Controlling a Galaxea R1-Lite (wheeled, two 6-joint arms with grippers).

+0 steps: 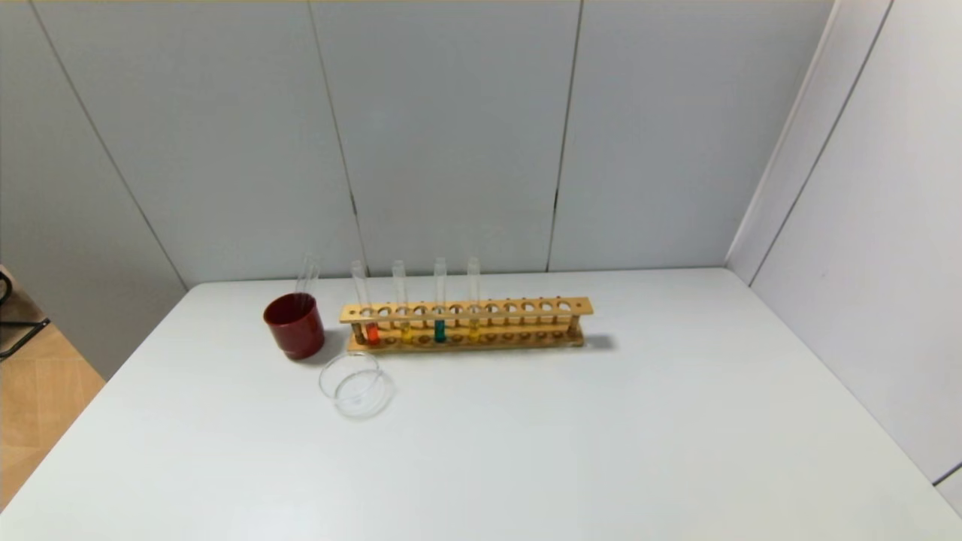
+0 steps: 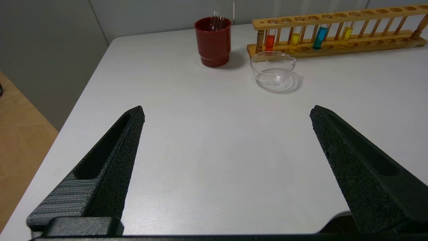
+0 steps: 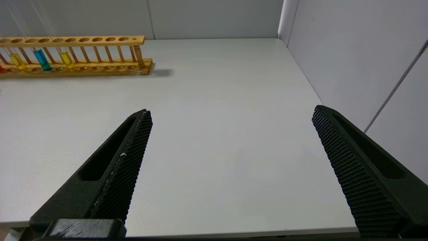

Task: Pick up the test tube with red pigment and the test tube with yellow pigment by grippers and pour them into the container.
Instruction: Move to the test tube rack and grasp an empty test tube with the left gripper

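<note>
Black, both grippers wait at the near table edge, left gripper (image 2: 227,112) and right gripper (image 3: 232,112) with jaws wide and empty. Farther, your container (image 1: 356,384) is empty; the red tube (image 1: 370,323) and yellow tube (image 1: 406,324) stand in the rack (image 1: 526,308). All remains.

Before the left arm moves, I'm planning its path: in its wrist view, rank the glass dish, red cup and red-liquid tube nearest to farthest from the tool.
1. Glass dish, ahead, before the rack.
2. Red cup, beside the rack's end.
3. Red-liquid tube, in the rack, behind the dish.
Cup and tube are close to call.
</note>
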